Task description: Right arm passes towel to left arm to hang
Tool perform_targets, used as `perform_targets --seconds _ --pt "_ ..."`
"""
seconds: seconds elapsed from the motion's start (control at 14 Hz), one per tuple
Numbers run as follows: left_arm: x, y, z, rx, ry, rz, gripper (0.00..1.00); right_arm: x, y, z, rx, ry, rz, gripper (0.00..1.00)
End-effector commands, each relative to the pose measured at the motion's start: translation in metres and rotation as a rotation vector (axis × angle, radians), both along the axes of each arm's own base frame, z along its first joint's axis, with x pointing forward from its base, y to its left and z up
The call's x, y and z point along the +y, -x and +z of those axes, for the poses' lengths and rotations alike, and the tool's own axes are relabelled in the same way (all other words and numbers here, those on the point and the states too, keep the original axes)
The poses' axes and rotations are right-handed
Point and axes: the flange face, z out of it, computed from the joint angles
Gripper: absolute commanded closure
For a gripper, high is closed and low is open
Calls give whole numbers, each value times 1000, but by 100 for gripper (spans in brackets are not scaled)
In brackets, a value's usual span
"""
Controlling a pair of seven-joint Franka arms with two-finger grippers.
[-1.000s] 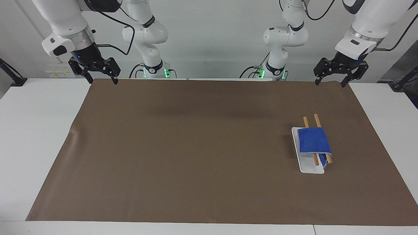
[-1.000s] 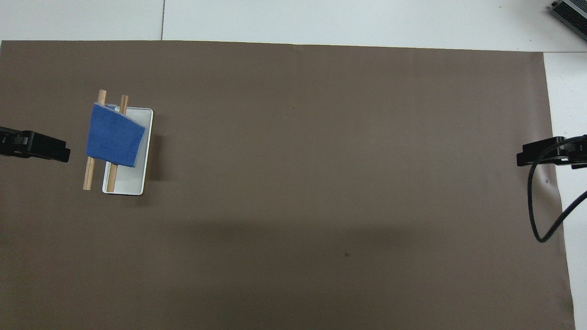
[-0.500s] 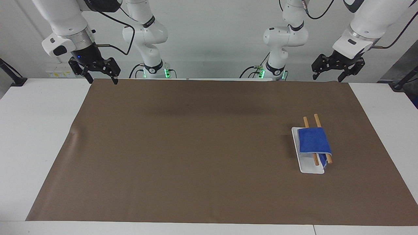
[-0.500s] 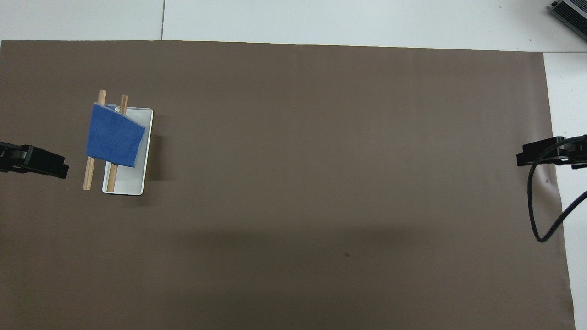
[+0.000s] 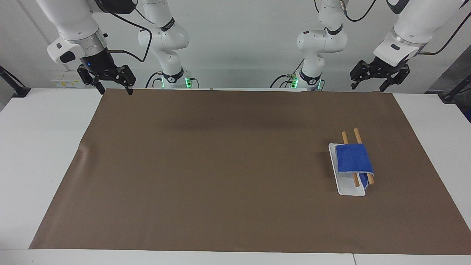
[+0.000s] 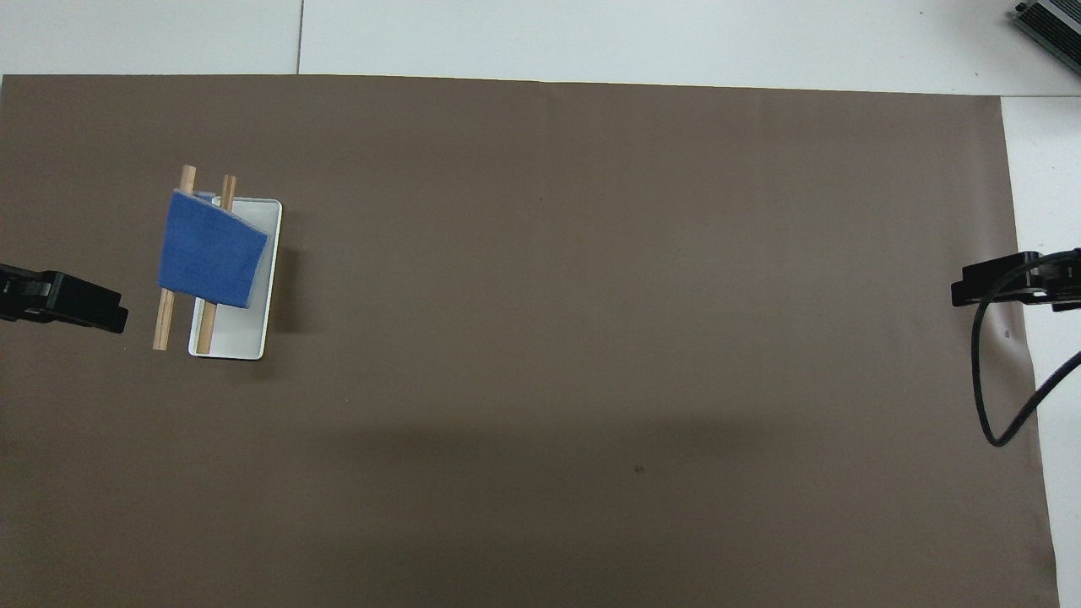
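A brown mat covers the white table; the towel, soft and light, drapes the rack, best pinched at its hanging edge; left hand and right hand both wide, empty

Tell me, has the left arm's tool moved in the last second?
Yes. In the facing view the left tool has shifted, its tips now above the brown mat's edge by the robots; the towel stayed on the rack.

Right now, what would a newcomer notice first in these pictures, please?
The bright blue towel stands out, draped over the two wooden rods of a white rack on the brown mat, toward the left arm's end. The left gripper and right gripper hang open and empty at the mat's robot-side corners.
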Motion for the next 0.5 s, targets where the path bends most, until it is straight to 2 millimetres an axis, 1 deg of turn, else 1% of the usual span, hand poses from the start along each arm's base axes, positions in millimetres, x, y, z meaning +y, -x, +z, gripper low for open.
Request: perform_targets --seconds 0.0,0.43 --pt "0 8 9 -6 5 -13 0 -1 2 -1 12 -11 -16 0" --pt "-3 8 9 -12 7 -21 0 -1 3 -5 21 -12 -16 0"
